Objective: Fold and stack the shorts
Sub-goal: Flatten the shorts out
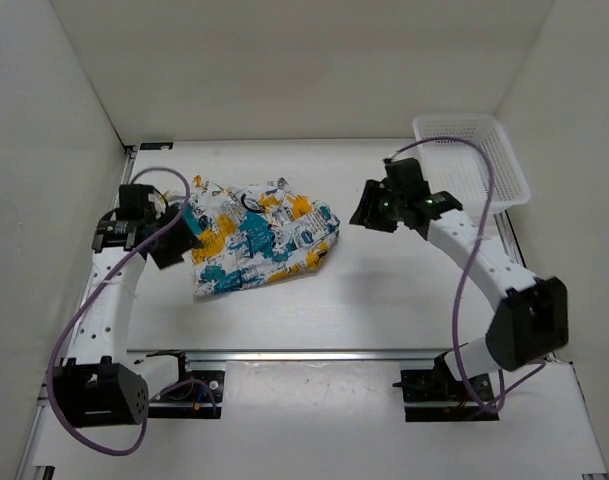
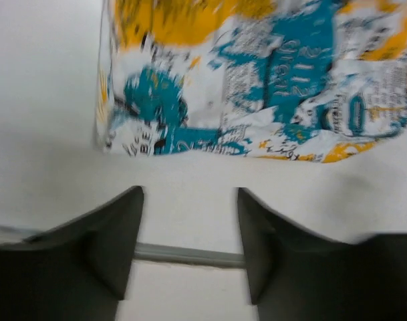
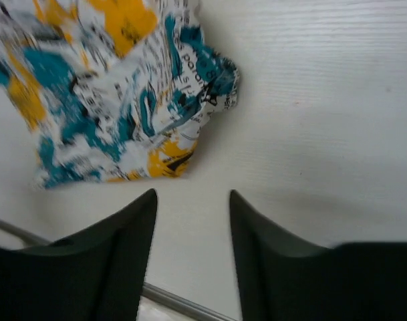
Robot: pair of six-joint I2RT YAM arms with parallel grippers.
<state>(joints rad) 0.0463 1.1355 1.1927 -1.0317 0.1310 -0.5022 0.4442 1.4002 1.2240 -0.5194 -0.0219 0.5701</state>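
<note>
The shorts [image 1: 259,238], white with teal, orange-yellow and black print, lie folded in a rumpled bundle on the table, left of centre. My left gripper [image 1: 177,238] hangs at their left edge, and in the left wrist view its jaws [image 2: 190,194] stand open with bare table between them and the shorts [image 2: 256,73] beyond the tips. To the right of the shorts my right gripper [image 1: 369,212] is apart from them, open and empty [image 3: 192,195]; the printed fabric [image 3: 116,93] lies up and left of its tips.
A white mesh basket [image 1: 473,160] stands at the back right corner, just behind the right arm. White walls close the table on three sides. A metal rail [image 1: 314,354] runs along the near edge.
</note>
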